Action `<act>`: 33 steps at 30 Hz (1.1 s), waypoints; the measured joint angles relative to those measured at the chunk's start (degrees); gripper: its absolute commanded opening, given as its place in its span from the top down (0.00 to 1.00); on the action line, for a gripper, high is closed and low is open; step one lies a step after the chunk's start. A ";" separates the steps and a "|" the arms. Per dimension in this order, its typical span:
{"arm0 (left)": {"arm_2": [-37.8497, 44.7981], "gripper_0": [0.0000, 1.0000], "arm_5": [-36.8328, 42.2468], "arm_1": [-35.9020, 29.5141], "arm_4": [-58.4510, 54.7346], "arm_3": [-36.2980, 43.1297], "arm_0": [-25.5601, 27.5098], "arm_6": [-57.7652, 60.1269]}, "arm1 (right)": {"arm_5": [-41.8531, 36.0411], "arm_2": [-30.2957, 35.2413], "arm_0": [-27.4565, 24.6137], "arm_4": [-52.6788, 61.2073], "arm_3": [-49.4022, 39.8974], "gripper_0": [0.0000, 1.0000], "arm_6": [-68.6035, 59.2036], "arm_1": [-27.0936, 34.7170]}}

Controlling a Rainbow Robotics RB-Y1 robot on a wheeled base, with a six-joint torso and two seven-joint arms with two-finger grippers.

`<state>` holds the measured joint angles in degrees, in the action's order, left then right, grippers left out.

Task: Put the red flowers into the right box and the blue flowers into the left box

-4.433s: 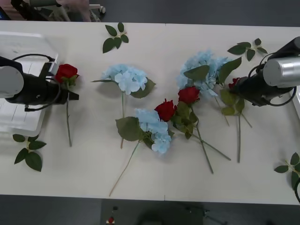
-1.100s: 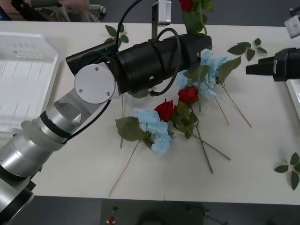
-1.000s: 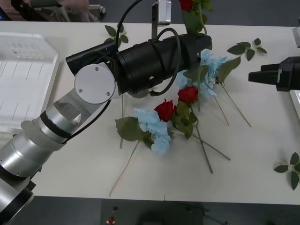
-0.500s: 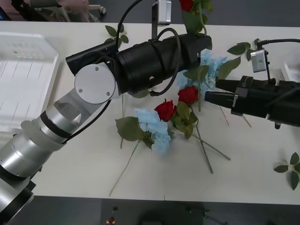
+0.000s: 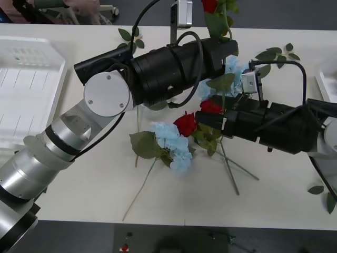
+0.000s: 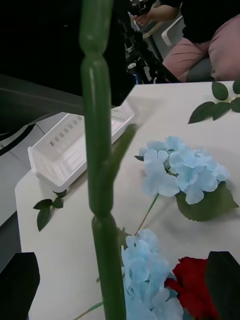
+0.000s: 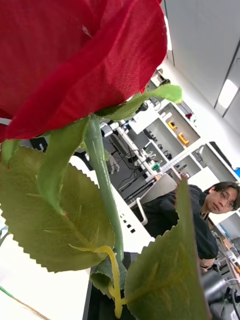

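Front view: the left claw (image 5: 224, 45), raised at the far centre of the counter (image 5: 79, 190), grips a red rose (image 5: 209, 5) by its stem, head upward. The right claw (image 5: 202, 119), fingers apart and empty by the wrist view, reaches leftward around the held rose's hanging stem, above two red roses (image 5: 186, 124) lying mid-counter, stems trailing near-right. Right box (image 5: 322, 84) sits at the right edge, left box (image 5: 26, 89) far left.

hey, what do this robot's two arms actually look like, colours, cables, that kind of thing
The left arm has brushed silver segments, a round silver joint cap with small screws, then a fat glossy black forearm looped with black cables. The right arm is a black cylindrical forearm with a small grey box and a black cable arching over it, turning silver at the frame edge.
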<state>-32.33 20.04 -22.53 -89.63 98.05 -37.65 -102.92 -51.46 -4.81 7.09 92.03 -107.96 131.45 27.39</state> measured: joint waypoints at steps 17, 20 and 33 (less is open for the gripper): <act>0.00 1.00 0.00 0.00 0.00 -0.01 0.00 0.00 | 8.34 -5.12 3.00 -4.82 0.00 1.00 0.08 -4.87; 0.00 1.00 0.00 0.00 0.00 -0.02 0.00 0.00 | 8.28 -5.38 3.00 -4.82 0.00 1.00 0.09 -4.87; 0.00 0.00 0.00 0.00 0.00 -0.02 0.00 0.00 | 8.09 -5.02 3.00 -6.11 0.01 1.00 0.09 -4.87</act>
<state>-32.33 20.05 -22.53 -89.63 98.03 -37.65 -102.92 -43.37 -9.83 10.09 85.93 -107.95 131.54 22.52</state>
